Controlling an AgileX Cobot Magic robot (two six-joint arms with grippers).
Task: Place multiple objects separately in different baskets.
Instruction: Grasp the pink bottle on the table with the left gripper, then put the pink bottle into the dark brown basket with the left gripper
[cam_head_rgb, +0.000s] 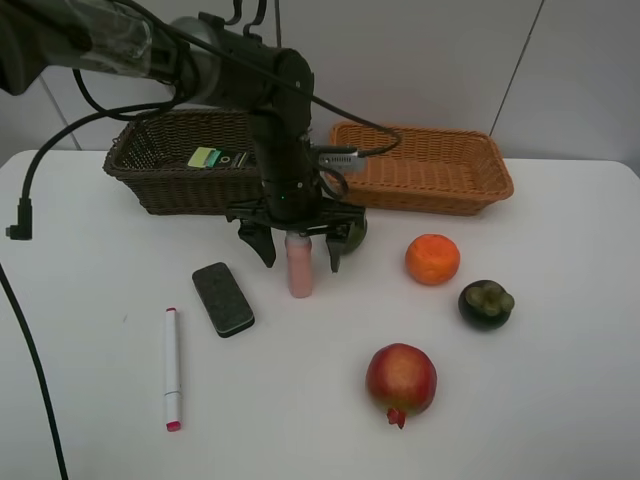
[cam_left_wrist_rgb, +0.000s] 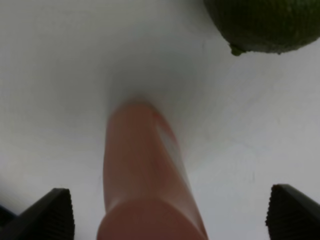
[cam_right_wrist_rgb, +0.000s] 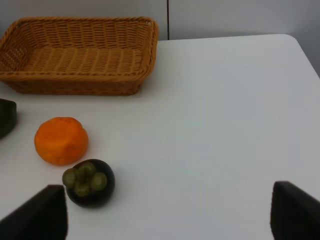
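Observation:
My left gripper (cam_head_rgb: 298, 245) points straight down, open, with one finger on each side of the upright pink small bottle (cam_head_rgb: 299, 266); neither finger touches it. In the left wrist view the bottle (cam_left_wrist_rgb: 145, 185) stands between the black fingertips (cam_left_wrist_rgb: 50, 215). The green fruit (cam_head_rgb: 353, 232) sits just behind the gripper. On the table lie the black flat case (cam_head_rgb: 223, 298), white marker (cam_head_rgb: 172, 368), orange (cam_head_rgb: 432, 259), mangosteen (cam_head_rgb: 486, 304) and pomegranate (cam_head_rgb: 401, 381). The dark brown basket (cam_head_rgb: 180, 192) holds a small flat yellow-green and black item. My right gripper (cam_right_wrist_rgb: 170, 215) is open over bare table.
The light orange-tan basket (cam_head_rgb: 430, 195) stands at the back right, beside the dark one, with nothing showing inside it. A black cable (cam_head_rgb: 22, 220) hangs over the table's left side. The table's right edge (cam_right_wrist_rgb: 305, 55) runs close to the right gripper.

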